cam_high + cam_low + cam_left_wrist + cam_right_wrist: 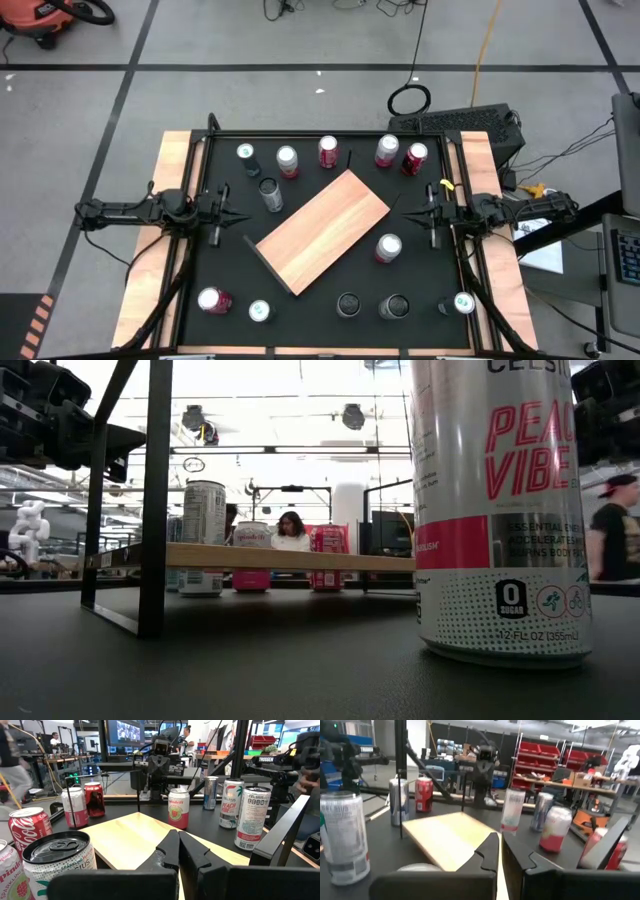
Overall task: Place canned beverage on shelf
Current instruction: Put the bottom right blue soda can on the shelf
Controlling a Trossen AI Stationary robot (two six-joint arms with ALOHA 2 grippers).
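Two end effectors we see clenched, empty: left end effector at counter's left side, right end effector at right side, both apart from shelf. Nearest low camera, Celsius can upright on black counter. Farther in, shelf lies diagonally mid-counter, its board bare. Beyond, we count five cans upright along far edge, red can among them.

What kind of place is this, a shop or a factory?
Most likely a robotics lab or workshop. Red parts bins line racks behind the table, a monitor glows over workbenches, and cables trail across the grey floor marked with black tape.
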